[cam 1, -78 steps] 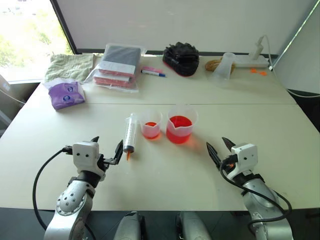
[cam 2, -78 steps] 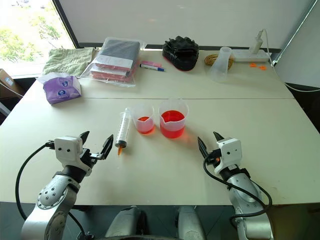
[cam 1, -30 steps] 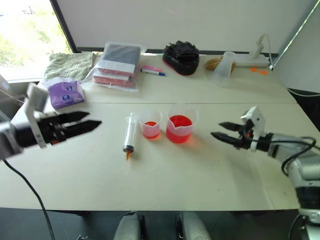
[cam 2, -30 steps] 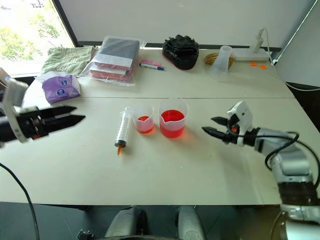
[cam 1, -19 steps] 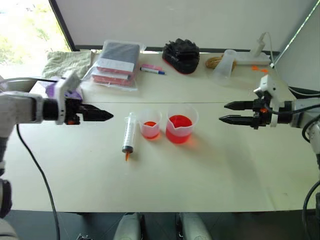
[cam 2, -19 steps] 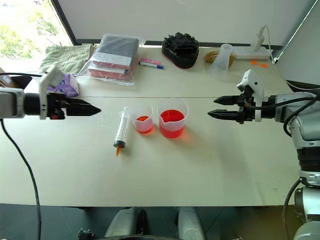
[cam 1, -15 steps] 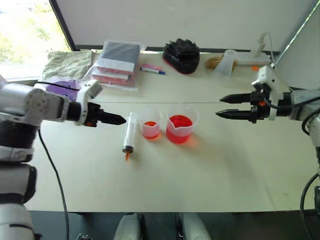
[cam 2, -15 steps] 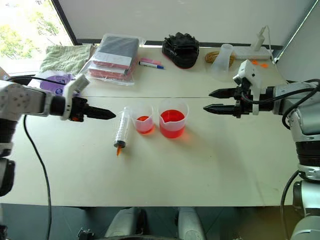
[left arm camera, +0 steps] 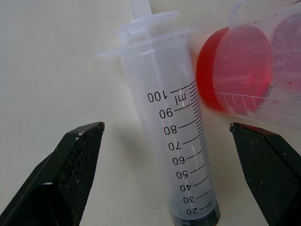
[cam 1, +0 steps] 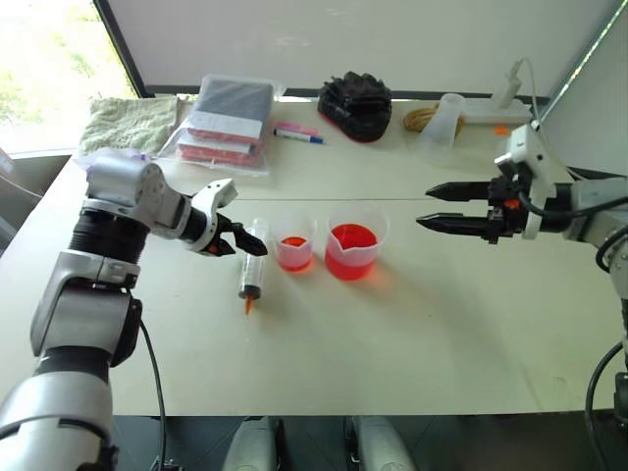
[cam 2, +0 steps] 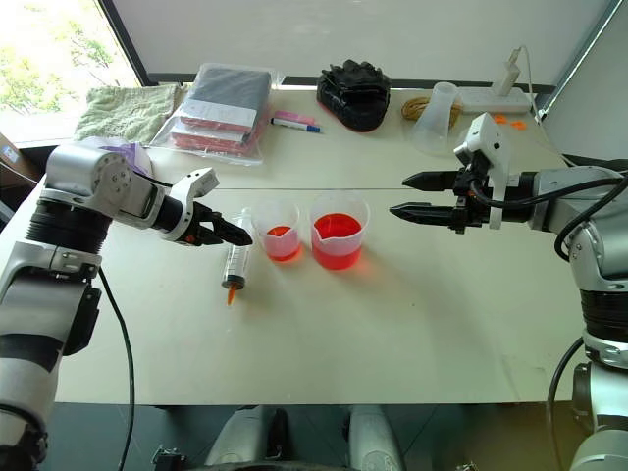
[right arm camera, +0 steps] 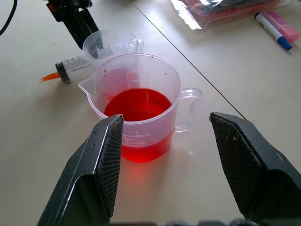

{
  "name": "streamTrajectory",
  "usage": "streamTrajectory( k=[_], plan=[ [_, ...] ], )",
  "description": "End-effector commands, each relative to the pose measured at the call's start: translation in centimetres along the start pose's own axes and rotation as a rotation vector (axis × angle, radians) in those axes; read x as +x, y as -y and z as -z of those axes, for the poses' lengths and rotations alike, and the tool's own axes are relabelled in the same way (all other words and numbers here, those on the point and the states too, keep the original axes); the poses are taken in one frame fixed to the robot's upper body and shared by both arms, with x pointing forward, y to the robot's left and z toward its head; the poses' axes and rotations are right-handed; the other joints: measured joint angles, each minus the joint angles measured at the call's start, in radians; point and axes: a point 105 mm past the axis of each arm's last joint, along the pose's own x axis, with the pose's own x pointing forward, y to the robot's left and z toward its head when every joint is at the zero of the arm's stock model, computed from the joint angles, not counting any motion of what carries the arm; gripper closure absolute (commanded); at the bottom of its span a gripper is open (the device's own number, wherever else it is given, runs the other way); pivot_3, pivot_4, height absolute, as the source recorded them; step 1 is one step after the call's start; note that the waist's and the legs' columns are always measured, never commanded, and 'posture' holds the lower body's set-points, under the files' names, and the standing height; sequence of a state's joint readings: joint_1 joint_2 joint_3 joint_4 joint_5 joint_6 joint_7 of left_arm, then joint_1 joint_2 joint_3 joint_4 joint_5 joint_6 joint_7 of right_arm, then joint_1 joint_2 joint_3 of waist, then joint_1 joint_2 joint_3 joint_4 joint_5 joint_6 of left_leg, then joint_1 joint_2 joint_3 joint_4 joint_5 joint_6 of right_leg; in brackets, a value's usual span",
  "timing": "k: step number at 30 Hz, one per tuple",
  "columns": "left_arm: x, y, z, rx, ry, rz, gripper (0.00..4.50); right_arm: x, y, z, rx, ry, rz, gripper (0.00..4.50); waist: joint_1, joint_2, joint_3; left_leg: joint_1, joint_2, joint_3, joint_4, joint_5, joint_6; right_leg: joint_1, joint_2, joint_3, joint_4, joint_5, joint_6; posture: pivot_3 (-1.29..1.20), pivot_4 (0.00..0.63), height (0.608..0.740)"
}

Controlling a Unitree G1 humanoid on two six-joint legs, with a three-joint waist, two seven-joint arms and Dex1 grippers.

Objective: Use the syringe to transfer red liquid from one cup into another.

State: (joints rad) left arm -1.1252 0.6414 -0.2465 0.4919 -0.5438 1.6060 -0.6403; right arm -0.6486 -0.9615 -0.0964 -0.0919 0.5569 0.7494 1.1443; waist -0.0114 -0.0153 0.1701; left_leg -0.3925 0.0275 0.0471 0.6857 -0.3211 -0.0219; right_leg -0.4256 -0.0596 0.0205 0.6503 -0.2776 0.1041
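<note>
Left claw (cam 1: 238,243) has swung in and down to syringe (cam 1: 254,262); right claw (cam 1: 425,207) barely shifted.
Head view: syringe flat on desk (cam 1: 392,334), just left of smaller cup (cam 1: 295,242); larger cup (cam 1: 352,242) right of smaller one.
Left wrist: left claw spread, straddling syringe barrel, no contact.
Right wrist: right claw spread, larger cup with red liquid (right arm camera: 138,104) ahead.

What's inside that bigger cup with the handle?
The bigger cup holds red liquid filling its lower part; the upper part is empty. Nothing else shows in it, and nothing covers it.

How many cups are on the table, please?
3: the small cup beside the syringe, the wide cup next to it, and a cloudy cup far back. None seems hidden.
</note>
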Motion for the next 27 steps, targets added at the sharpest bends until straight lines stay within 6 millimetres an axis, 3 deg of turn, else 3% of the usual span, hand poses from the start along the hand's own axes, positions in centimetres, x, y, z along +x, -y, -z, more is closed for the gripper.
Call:
streamTrajectory(
  k=[1, 12, 22, 27],
  plan=[
    [-0.5, 0.0, -0.9, 0.016, 0.006, -0.063, 0.02, -0.8, -0.1, -2.0, -0.07, 0.047, 0.024, 1.44, 0.0, 0.0, 0.0, 0.0, 0.0, 0.0, 0.0, 0.0, 0.0, 0.0, 0.0, 0.0, 0.0, 0.0, 0.0, 0.0, 0.15, 0.74],
    [1.2, -0.6, -0.1, 0.037, -0.078, -0.165, 0.02, -0.7, -0.3, -2.8, -0.083, 0.08, 0.032, 1.44, 0.001, 0.0, 0.0, 0.001, 0.0, 0.0, 0.0, 0.001, -0.001, 0.001, 0.0, 0.0, 0.001, 0.0, 0.0, 0.0, 0.15, 0.74],
    [0.6, -2.8, 0.8, 0.009, -0.107, -0.271, 0.02, -0.6, -0.3, -3.8, -0.08, 0.109, 0.034, 1.44, -0.004, 0.001, -0.001, 0.002, 0.0, 0.0, 0.0, 0.0, 0.0, 0.001, 0.0, 0.0, 0.003, 0.0, 0.0, 0.0, 0.15, 0.74],
    [0.3, -3.0, 0.7, 0.013, -0.099, -0.287, 0.02, -0.5, -0.2, -3.8, -0.087, 0.109, 0.035, 1.44, -0.006, 0.001, -0.001, 0.002, 0.0, 0.0, 0.0, 0.0, 0.0, 0.001, 0.001, 0.0, 0.003, 0.0, 0.0, 0.0, 0.15, 0.74]
  ],
)
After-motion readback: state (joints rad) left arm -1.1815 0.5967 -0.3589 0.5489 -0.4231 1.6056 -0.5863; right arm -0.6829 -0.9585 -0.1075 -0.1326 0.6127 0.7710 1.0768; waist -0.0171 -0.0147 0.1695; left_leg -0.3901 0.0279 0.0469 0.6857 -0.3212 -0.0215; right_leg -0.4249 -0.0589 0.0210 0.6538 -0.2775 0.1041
